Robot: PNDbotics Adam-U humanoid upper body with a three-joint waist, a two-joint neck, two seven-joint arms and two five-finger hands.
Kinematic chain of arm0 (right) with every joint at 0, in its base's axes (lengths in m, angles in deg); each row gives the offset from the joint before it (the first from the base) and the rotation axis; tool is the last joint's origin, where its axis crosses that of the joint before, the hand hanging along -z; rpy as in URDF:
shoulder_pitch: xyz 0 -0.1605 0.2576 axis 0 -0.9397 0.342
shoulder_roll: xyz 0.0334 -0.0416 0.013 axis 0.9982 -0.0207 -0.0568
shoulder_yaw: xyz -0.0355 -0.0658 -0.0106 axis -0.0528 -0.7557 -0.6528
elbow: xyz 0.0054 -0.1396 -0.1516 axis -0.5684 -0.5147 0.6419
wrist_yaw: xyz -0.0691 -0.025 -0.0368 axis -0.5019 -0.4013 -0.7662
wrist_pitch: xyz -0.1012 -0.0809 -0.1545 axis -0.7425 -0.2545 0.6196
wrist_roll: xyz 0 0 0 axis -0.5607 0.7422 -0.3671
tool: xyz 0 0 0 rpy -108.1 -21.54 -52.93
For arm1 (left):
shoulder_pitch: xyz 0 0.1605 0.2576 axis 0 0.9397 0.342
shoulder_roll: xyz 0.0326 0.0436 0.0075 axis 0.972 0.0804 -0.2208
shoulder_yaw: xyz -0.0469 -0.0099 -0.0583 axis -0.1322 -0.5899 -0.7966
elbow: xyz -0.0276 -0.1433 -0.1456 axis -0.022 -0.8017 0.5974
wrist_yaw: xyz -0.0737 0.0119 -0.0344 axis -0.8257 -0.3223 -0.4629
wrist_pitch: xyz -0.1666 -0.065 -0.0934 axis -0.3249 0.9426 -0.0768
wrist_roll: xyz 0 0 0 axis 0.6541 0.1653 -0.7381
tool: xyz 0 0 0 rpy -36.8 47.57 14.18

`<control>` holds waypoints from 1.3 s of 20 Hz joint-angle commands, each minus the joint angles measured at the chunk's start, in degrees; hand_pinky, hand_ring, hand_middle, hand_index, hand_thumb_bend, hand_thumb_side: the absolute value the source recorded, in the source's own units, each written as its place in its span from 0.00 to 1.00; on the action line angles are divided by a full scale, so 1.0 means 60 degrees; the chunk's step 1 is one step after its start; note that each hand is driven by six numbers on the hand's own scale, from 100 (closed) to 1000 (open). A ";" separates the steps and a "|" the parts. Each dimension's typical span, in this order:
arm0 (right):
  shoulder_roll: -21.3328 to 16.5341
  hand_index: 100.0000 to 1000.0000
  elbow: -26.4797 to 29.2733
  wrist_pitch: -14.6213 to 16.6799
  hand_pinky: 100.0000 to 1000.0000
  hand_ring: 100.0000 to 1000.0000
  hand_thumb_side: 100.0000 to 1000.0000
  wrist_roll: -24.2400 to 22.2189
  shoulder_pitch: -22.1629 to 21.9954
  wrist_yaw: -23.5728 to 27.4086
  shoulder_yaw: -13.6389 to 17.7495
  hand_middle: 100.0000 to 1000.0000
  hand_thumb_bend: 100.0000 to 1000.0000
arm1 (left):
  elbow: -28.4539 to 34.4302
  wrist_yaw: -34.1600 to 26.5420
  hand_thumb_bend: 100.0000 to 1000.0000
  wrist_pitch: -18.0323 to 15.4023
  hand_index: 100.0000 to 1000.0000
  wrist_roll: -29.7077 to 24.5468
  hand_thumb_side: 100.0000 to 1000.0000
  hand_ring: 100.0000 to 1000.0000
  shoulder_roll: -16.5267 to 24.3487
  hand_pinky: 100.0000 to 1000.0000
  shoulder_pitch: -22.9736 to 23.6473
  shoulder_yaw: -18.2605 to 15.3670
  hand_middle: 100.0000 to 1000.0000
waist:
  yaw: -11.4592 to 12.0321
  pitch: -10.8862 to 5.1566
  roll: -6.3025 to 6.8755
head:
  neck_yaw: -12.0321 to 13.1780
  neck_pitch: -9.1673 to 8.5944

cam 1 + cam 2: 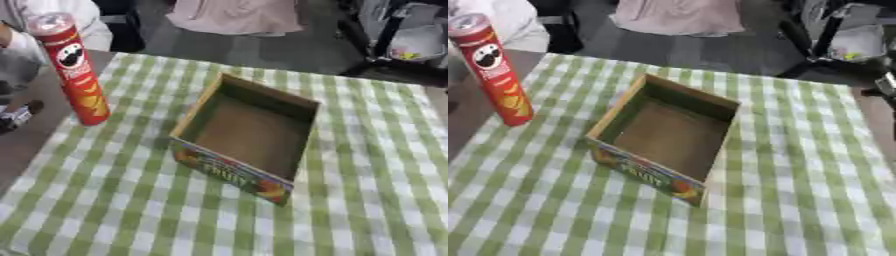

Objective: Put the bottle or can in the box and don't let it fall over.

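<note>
A tall red crisps can (pixel 77 70) with a clear lid stands upright at the left edge of the checked cloth. An open cardboard box (pixel 249 132) with a colourful printed front sits in the middle of the table, empty, a short way right of the can. A dark and silver part of my left hand (pixel 17 116) shows at the left border, below and left of the can and apart from it. A small dark and silver piece, likely my right hand (pixel 885 84), shows at the right border, far from the box.
A green and white checked cloth (pixel 114 200) covers the table, with bare brown tabletop (pixel 26 150) at its left. Beyond the far edge are a dark floor, a pink cloth (pixel 234 15) and a black frame with a white bag (pixel 416 42).
</note>
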 commanded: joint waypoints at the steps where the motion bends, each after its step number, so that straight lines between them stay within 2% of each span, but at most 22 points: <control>1: -0.0161 0.79 0.0114 0.0006 0.49 0.89 0.49 -0.0039 0.0216 0.0014 0.0014 1.00 1.00 | -0.0047 0.0072 0.62 -0.0007 0.87 -0.0091 0.29 0.84 0.0216 1.00 -0.0272 0.0001 0.78 | -0.0013 -0.0113 0.0031 | 0.0027 -0.0147; 9: -0.0139 0.78 0.0097 -0.0001 0.49 0.89 0.49 -0.0061 0.0287 0.0025 0.0005 1.00 1.00 | -0.0228 0.0081 0.63 -0.0101 0.88 -0.0297 0.31 0.85 0.0139 1.00 -0.0677 0.0069 0.78 | -0.0063 0.0005 -0.0001 | 0.0040 -0.0218; 18: -0.0105 0.78 0.0085 -0.0019 0.49 0.89 0.49 -0.0075 0.0348 0.0053 -0.0006 1.00 1.00 | -0.0174 -0.0297 0.64 -0.0496 0.87 -0.0757 0.33 0.85 0.0143 1.00 -0.0852 -0.0008 0.78 | -0.0083 0.0132 -0.0024 | 0.0064 -0.0309; 26: -0.0046 0.78 0.0073 -0.0055 0.49 0.89 0.49 -0.0072 0.0407 0.0068 -0.0018 1.00 1.00 | -0.0173 -0.0361 0.65 -0.0623 0.87 -0.0754 0.34 0.85 -0.0045 1.00 -0.1217 0.0019 0.78 | -0.0112 0.0231 -0.0084 | 0.0112 -0.0431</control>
